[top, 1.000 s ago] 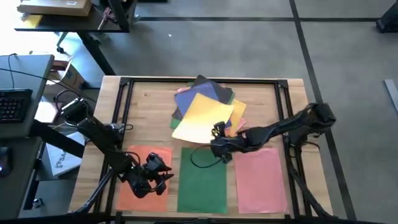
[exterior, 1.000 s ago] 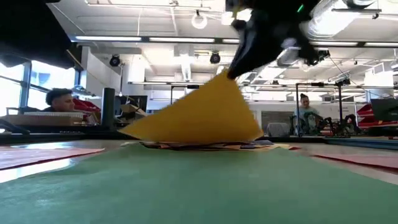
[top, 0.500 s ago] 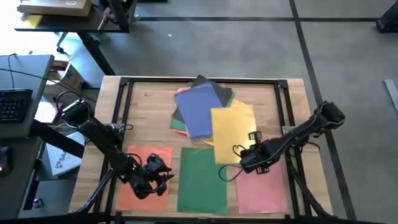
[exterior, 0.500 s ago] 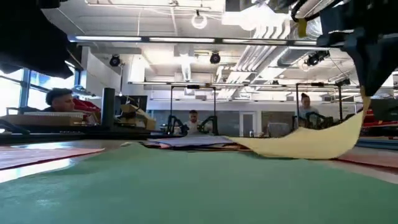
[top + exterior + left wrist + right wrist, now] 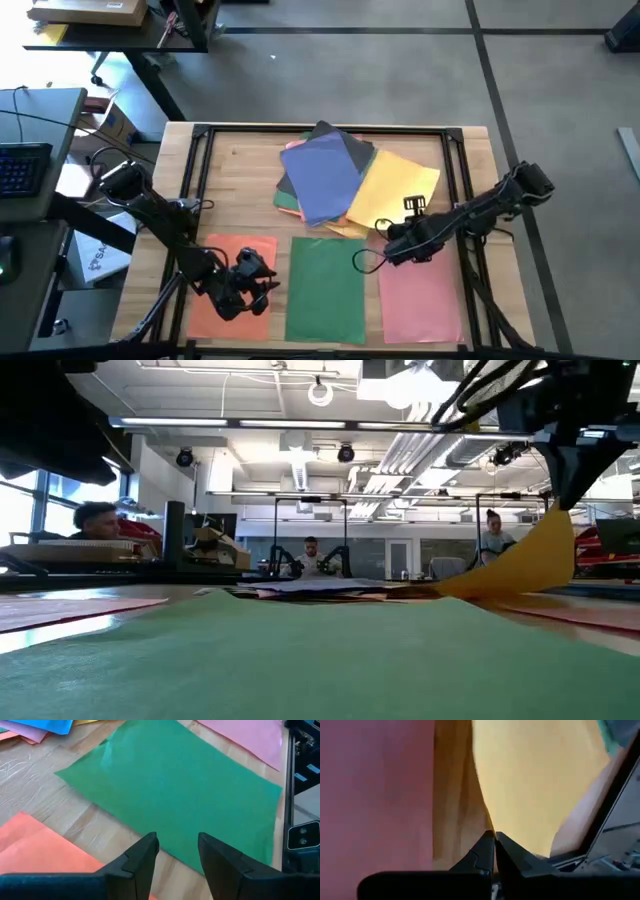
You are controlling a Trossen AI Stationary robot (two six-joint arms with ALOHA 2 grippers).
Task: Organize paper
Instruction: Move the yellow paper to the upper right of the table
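Starting at the left of the wooden table (image 5: 240,160), we see our left gripper (image 5: 247,283) parked low over the thin orange sheet of paper (image 5: 232,262) that lies flat at the near left. Its fingers (image 5: 141,857) stand a little apart with nothing between them, so we read this arm as simply waiting out of the way.

Just beside the orange sheet lies the flat green sheet of paper (image 5: 325,290), squared up with the table edge. The two look like the start of separate piles, one colour to a spot.

Behind the green sheet sits the loose heap of mixed sheets (image 5: 320,175), a blue sheet (image 5: 325,175) on top with dark grey, green and orange edges showing under it. It is untidy because it is the unsorted supply.

Further right, the right gripper (image 5: 405,243) has its fingers pressed shut on the near corner of a yellow sheet of paper (image 5: 400,185). The sheet slopes up from the heap to the fingers, so most of it trails on the table beside the blue sheet. We judge it is being drawn clear of the heap towards a spot of its own.

At the near right the pink sheet of paper (image 5: 420,290) lies flat, right under that gripper.
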